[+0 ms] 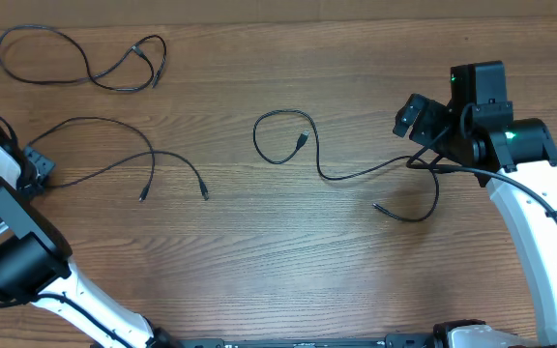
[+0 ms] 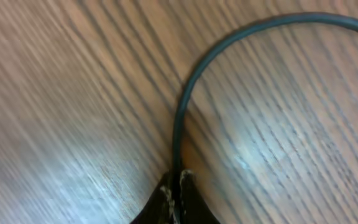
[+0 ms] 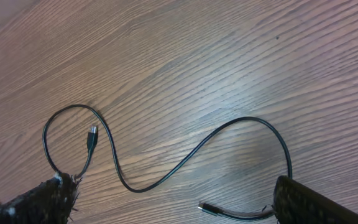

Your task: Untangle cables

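**Overhead: three cables lie apart, one of them pinched at the left edge**

Starting at the left edge of the table (image 1: 259, 261), we see the left arm low over the wood. In its wrist view, the left gripper (image 2: 176, 180) has its fingertips pressed together on the near-left cable (image 2: 229, 43). The cord rises from between them and curves off to the right. From above, this near-left cable (image 1: 100, 120) runs rightward from the gripper in two strands that cross once. Both of its ends lie loose on the wood.

Behind it, toward the far-left corner, we find the far-left cable (image 1: 85, 68) lying in an open loop of its own, well apart from both arms.

Moving right past the middle, the right cable (image 1: 341, 174) makes a small loop with a plug (image 1: 303, 138) inside it. It then snakes toward the right arm and hooks back to a free end.

In the right wrist view, the right gripper (image 3: 173, 186) stands with its jaws wide apart and nothing clamped between them. The right cable (image 3: 185, 163) lies on the wood between and beyond the two fingers. Neither finger touches it.
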